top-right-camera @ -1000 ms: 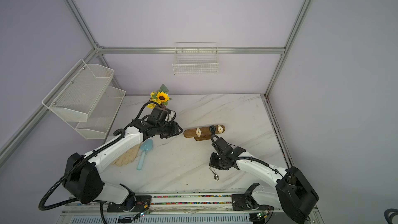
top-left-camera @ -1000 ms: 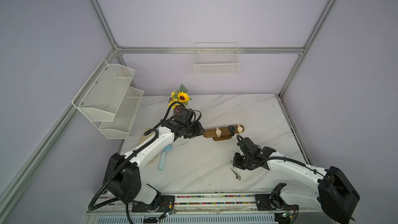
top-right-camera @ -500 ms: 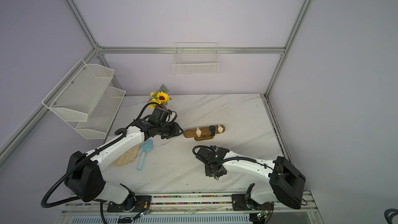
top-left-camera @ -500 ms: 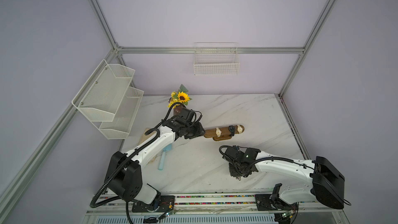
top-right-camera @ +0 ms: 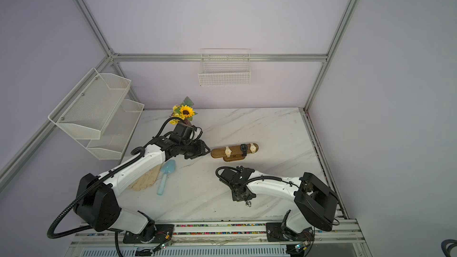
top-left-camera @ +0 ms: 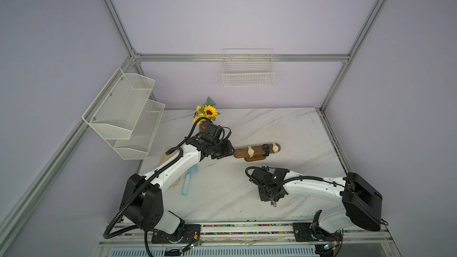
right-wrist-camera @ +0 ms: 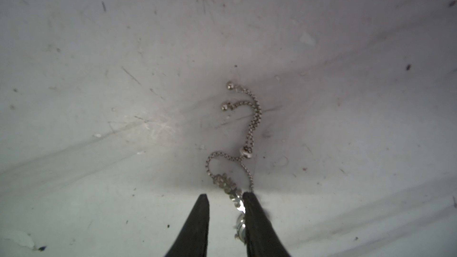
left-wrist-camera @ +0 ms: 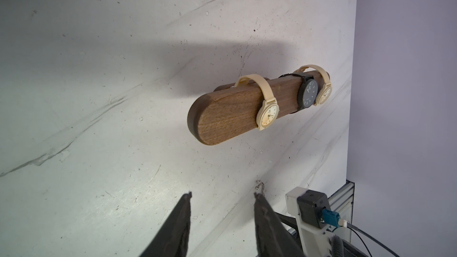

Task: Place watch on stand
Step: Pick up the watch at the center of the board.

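The stand is sitting mid-tabletop and is already carrying three watches: a cream watch nearest its bare end, then a black watch and a second cream watch side by side. The left end effector is hovering just off that bare end, jaws moderately apart and holding nothing. The right end effector is working low near the front edge, jaws narrowly parted, with one finger touching a silver chain bracelet that is lying flat. Nothing is clamped. No loose watch is showing, so the chain looks like the piece being fetched. To do this well, I judge the fingers should be centring over the thicker links before closing, because a thin chain slips out easily. Compared with a second ago, the right arm has shifted slightly and turned its wrist low over the chain, while the left arm is sitting almost unchanged.
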You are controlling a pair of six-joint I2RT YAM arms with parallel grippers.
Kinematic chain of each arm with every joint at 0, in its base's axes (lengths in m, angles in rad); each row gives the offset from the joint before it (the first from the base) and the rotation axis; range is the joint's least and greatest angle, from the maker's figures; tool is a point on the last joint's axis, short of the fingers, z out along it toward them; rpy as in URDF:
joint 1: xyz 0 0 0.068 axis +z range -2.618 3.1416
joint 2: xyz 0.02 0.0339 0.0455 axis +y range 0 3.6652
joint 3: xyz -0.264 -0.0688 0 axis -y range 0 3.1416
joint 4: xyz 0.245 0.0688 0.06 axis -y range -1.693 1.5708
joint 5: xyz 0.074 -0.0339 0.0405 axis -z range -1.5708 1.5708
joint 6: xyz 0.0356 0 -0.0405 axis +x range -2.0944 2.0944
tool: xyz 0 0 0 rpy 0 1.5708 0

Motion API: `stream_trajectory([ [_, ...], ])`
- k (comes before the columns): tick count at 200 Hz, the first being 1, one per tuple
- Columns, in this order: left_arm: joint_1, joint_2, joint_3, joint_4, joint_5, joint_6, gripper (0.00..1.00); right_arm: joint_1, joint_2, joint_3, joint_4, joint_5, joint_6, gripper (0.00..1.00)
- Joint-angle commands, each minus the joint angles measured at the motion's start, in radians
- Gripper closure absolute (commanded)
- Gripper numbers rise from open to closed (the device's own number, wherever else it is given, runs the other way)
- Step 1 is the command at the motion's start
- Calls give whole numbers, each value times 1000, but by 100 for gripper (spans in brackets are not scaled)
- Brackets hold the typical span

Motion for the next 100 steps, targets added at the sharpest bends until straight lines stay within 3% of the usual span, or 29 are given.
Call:
stream_trajectory([
  [1,6,0,11,15,14,22,58,15,24,29,27,22,-18,71],
  [100,15,22,19,15,43,20,58,16,77,-19,59,23,-12,75],
])
